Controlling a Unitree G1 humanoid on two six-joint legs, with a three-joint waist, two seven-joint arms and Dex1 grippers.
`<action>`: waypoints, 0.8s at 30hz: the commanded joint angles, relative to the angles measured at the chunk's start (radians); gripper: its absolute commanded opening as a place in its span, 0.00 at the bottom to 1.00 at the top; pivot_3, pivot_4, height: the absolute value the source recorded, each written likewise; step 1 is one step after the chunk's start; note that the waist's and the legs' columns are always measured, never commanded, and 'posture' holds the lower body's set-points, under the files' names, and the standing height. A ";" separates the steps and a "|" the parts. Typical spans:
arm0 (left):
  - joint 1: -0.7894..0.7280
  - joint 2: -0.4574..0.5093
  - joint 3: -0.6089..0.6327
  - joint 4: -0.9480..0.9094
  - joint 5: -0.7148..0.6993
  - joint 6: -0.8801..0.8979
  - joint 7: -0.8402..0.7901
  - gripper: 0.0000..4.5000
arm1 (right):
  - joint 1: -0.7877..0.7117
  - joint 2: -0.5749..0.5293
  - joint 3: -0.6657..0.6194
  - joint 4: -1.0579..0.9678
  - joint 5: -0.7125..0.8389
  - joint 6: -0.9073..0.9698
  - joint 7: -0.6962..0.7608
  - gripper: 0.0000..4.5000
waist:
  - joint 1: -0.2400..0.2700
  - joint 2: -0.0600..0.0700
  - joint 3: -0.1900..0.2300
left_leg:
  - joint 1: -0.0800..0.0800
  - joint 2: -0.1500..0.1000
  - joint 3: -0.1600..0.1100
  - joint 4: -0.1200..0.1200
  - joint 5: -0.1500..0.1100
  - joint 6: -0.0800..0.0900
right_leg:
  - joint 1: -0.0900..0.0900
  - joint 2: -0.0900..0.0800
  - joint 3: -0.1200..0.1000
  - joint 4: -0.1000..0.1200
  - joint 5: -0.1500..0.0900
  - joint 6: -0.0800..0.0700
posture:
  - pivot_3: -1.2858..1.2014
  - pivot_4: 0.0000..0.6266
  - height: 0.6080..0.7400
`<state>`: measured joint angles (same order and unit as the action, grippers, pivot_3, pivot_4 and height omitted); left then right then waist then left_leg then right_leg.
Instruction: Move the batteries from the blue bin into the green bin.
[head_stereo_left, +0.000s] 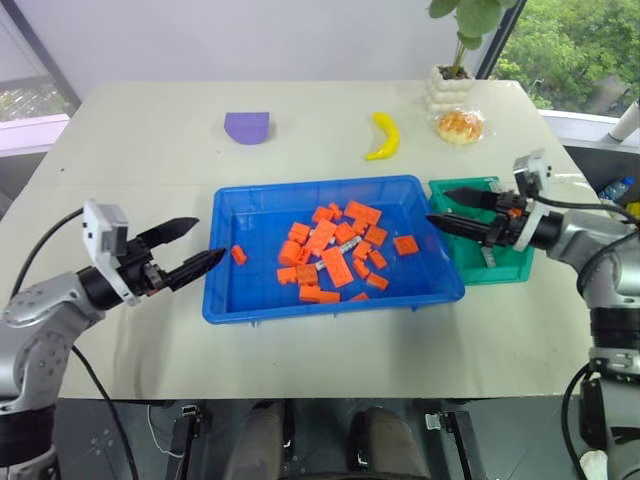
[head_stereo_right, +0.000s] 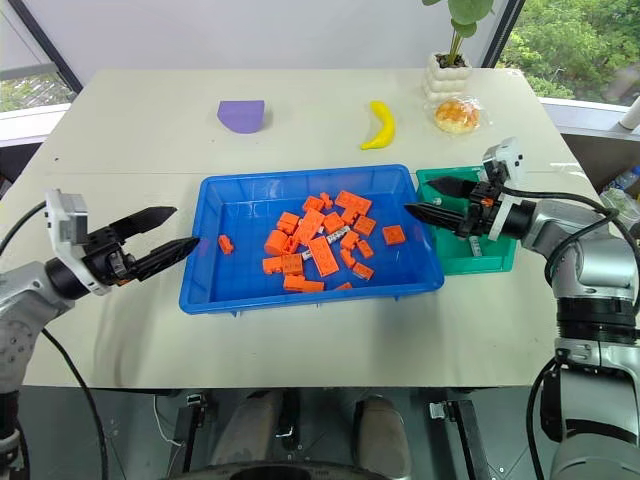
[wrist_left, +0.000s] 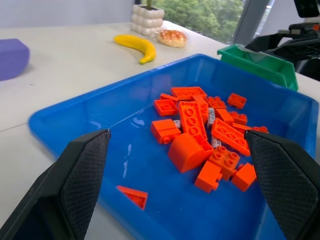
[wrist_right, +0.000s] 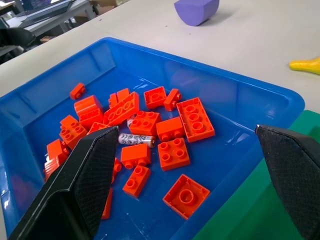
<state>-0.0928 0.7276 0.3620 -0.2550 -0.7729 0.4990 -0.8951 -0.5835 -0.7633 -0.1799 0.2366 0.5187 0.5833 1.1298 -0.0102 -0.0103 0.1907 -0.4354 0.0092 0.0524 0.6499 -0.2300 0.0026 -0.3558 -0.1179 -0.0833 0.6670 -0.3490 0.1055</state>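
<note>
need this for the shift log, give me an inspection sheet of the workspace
surface: pale table, bare around the bins
job's things: blue bin holds batteries among orange blocks; green bin beside it holds batteries
clutter: purple block, banana, wrapped bun, white plant pot
grippers: left claw open, beside the blue bin; right claw open over the green bin, holding nothing
cables: black cables along both arms
surroundings: windows, trees outside
</note>
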 joint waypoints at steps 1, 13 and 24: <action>-0.022 0.000 0.000 -0.003 0.007 -0.022 -0.014 1.00 | 0.004 -0.003 -0.028 -0.042 0.021 -0.008 -0.005 0.99 | 0.000 0.000 0.000 | 0.000 0.000 0.000 0.000 0.000 0.000 | 0.000 0.000 0.000 0.000 0.000 0.000 | 0.52 0.24 1.00; -0.037 -0.012 -0.004 -0.005 0.011 -0.019 -0.005 1.00 | -0.004 -0.002 -0.018 -0.049 0.014 -0.018 -0.008 0.99 | 0.000 0.000 0.000 | 0.000 0.000 0.000 0.000 0.000 0.000 | 0.000 0.000 0.000 0.000 0.000 0.000 | 0.52 0.24 1.00; -0.040 -0.025 -0.003 -0.009 0.019 -0.024 0.007 1.00 | -0.041 0.011 0.004 -0.051 0.010 -0.029 -0.010 0.99 | 0.000 0.000 0.000 | 0.000 0.000 0.000 0.000 0.000 0.000 | 0.000 0.000 0.000 0.000 0.000 0.000 | 0.52 0.24 1.00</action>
<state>-0.1239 0.7039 0.3460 -0.2447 -0.7525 0.4924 -0.8892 -0.6006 -0.7546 -0.1646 0.2200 0.5173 0.5678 1.1207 -0.0100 -0.0103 0.1907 -0.4354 0.0093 0.0524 0.6500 -0.2299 0.0026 -0.3557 -0.1179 -0.0833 0.6670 -0.3490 0.1055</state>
